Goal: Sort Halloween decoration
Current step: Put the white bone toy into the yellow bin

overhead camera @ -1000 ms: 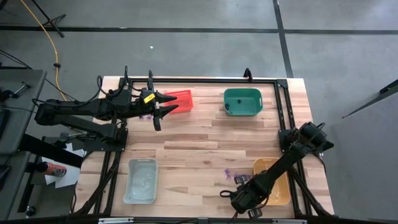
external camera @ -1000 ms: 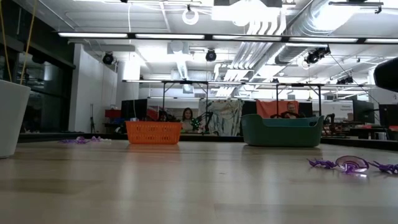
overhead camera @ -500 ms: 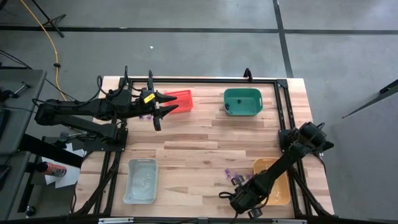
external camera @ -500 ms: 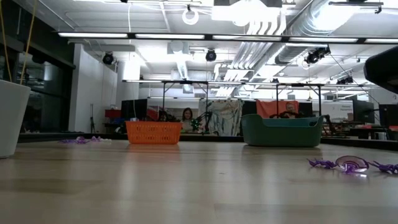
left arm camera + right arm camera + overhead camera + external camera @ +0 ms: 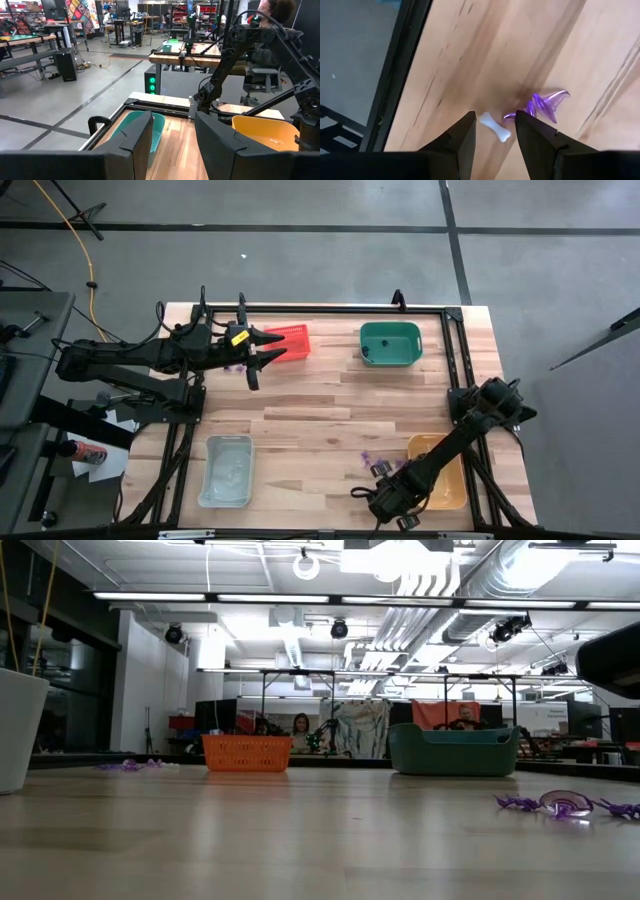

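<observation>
In the right wrist view, a purple spiky trinket (image 5: pixel 542 105) and a tiny white bone-shaped piece (image 5: pixel 495 127) lie on the wooden table. My right gripper (image 5: pixel 494 114) points down over them, open. The bone shows in the gap just past its fingertips, and I cannot tell whether they touch it. From above, this gripper (image 5: pixel 378 477) is at the near right, beside purple trinkets (image 5: pixel 368 459). More purple trinkets (image 5: pixel 235 367) lie under my left arm. My left gripper (image 5: pixel 276 348) hovers open and level by the red bin (image 5: pixel 288 341).
A green bin (image 5: pixel 390 343) stands at the far right, an orange bin (image 5: pixel 445 475) at the near right beside my right arm, and a clear bin (image 5: pixel 227 470) at the near left. A black frame (image 5: pixel 455 370) runs along the table's edges. The middle of the table is bare wood.
My right gripper has rolled slightly about its own pointing line while staying over the trinkets. More of that arm's dark body now shows at the right edge of the low view.
</observation>
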Tool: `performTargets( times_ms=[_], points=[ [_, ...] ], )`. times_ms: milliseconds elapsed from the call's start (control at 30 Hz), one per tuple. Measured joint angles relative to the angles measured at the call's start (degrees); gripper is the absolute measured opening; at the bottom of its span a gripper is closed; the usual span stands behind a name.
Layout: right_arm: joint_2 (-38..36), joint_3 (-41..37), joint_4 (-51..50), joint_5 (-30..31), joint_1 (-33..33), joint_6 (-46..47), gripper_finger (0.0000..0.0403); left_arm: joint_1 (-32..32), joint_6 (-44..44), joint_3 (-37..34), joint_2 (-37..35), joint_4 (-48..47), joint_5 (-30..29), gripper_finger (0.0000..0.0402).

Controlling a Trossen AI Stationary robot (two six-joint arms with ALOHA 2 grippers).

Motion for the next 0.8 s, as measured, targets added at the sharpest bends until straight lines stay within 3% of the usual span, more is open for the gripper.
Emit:
performTargets(
  times_ms=[800],
  points=[
    [-1.34,-0.22,-1.17,2.73,-2.27,0.38,0.0138,0.00,0.00,0.00,0.00,-0.09,0.00,0.0136]
  ],
)
